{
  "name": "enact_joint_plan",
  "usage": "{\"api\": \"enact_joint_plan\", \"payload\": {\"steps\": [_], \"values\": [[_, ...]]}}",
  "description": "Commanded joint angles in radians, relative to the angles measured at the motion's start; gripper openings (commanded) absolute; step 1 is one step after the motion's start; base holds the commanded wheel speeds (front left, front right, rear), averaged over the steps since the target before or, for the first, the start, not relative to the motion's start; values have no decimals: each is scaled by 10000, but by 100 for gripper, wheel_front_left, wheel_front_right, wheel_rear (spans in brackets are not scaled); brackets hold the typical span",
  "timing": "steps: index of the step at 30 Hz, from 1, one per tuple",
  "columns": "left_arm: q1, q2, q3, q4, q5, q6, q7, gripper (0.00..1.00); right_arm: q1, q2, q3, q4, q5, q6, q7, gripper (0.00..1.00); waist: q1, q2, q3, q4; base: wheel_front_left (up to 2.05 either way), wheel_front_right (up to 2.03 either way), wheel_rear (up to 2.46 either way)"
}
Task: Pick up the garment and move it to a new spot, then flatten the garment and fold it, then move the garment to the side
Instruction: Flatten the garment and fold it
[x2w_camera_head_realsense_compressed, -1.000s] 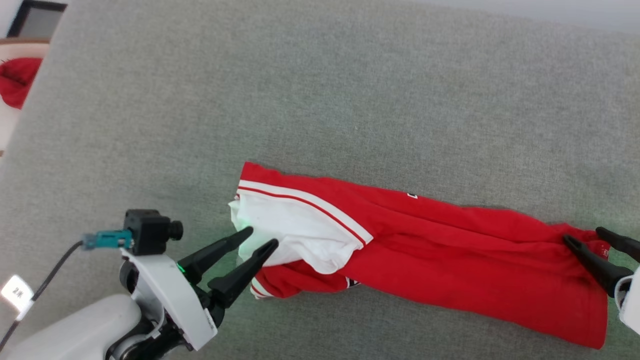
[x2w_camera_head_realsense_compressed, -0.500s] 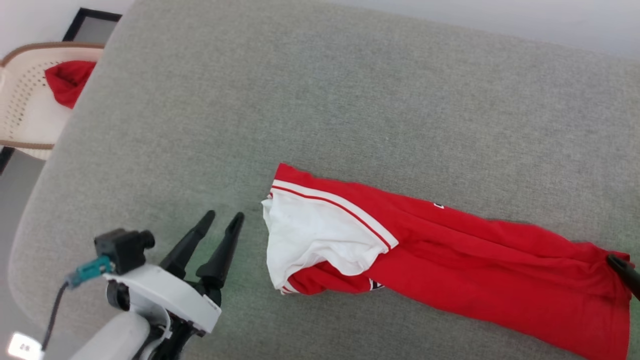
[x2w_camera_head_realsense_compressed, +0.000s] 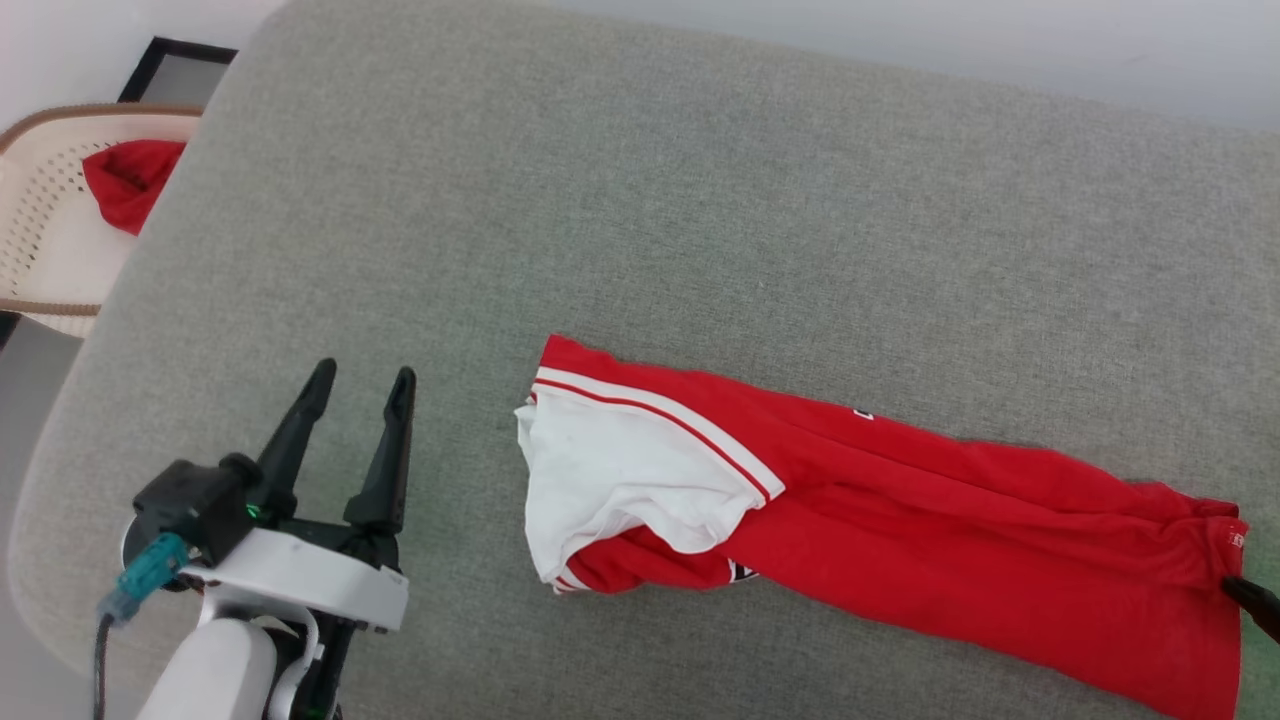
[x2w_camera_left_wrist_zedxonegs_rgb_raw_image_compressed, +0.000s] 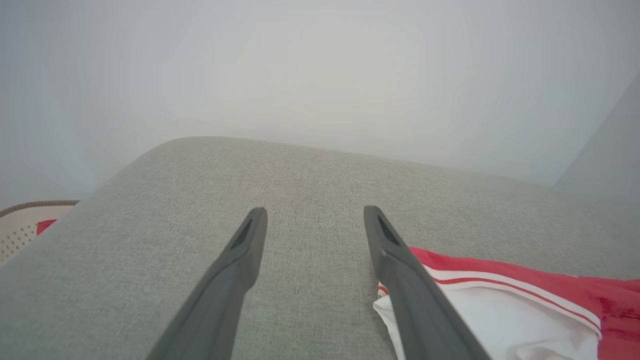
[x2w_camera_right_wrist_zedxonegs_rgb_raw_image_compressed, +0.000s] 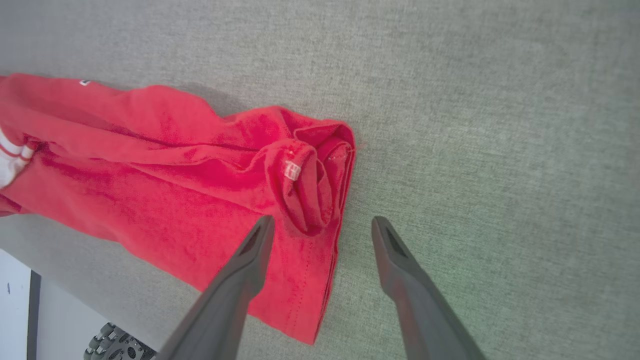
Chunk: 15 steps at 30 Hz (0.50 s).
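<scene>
- left gripper (x2w_camera_head_realsense_compressed: 364, 372): lower left of the head view, fingers spread wide, nothing between them. It stands over bare grey fabric, apart from the white sleeve to its right. In its own wrist view that sleeve lies at the lower right, partly behind the right-hand finger
- right gripper (x2w_camera_right_wrist_zedxonegs_rgb_raw_image_compressed: 322, 221): jaws wide and empty. In its own wrist view the left-hand finger lies over the red hem and the right-hand one over bare fabric. The bunched hem corner with its small white tag sits just above the gap. Contact with the cloth cannot be told
- jersey (x2w_camera_head_realsense_compressed: 950, 530): red, gathered into a long narrow strip, running from the centre to the lower right edge of the head view. A white sleeve with striped trim is folded over its left end
- grey cushion (x2w_camera_head_realsense_compressed: 700, 200): bears the jersey
- cream basket (x2w_camera_head_realsense_compressed: 45, 240): upper left of the head view, perforated sides
- red cloth (x2w_camera_head_realsense_compressed: 125, 185): small and plain, lying in the basket
</scene>
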Motion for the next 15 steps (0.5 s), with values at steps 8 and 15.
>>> {"api": "enact_joint_plan", "payload": {"steps": [8, 15], "values": [[141, -885, 699, -73, 1633, -428, 4, 100, -944, 653, -32, 607, -848, -9, 939, 100, 0, 0, 285, 72, 0, 0, 0], [-168, -1413, 836, 198, 2126, -558, 3, 100, -1191, 1220, 498, 1574, -1558, -9, 1302, 100, 0, 0, 563, 334, 0, 0, 0]]}}
